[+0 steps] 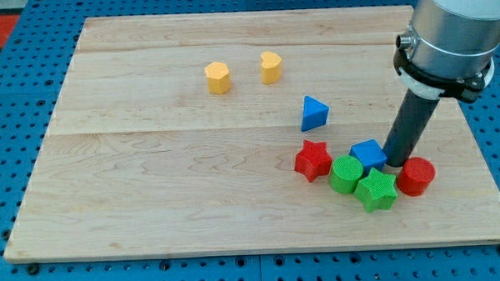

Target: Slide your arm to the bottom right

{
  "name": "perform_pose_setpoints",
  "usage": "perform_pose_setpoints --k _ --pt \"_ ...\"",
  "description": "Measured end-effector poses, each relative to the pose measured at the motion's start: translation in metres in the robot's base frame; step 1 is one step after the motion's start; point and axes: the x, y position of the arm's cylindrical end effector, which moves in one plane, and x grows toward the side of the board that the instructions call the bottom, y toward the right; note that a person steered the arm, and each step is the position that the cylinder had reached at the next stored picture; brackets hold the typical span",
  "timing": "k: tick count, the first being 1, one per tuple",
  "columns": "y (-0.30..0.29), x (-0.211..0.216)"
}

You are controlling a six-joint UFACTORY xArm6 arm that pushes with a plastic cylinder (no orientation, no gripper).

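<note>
My rod comes down from the arm at the view's top right. My tip [394,163] rests on the board between the blue cube [368,153] on its left and the red cylinder [415,176] on its lower right, close to both. A green star [376,189] lies just below the tip. A green cylinder [345,173] and a red star [313,159] sit further to the left in the same cluster. A blue triangular block [313,113] stands apart, above the cluster.
Two yellow blocks lie in the upper middle: a hexagon-like one [218,77] and another [270,66] to its right. The wooden board [152,194] lies on a blue pegboard; its right edge [484,166] is near the cluster.
</note>
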Motion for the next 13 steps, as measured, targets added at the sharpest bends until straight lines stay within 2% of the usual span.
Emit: perform_pose_setpoints --k 1,2,3,4,6,8,11,13 --pt "-0.045 0.000" --pt "-0.057 0.000" --pt "-0.030 0.005" --pt "-0.042 0.029" --pt "-0.149 0.035" --pt "-0.134 0.059" --pt "-0.119 -0.014" --pt "-0.100 0.011"
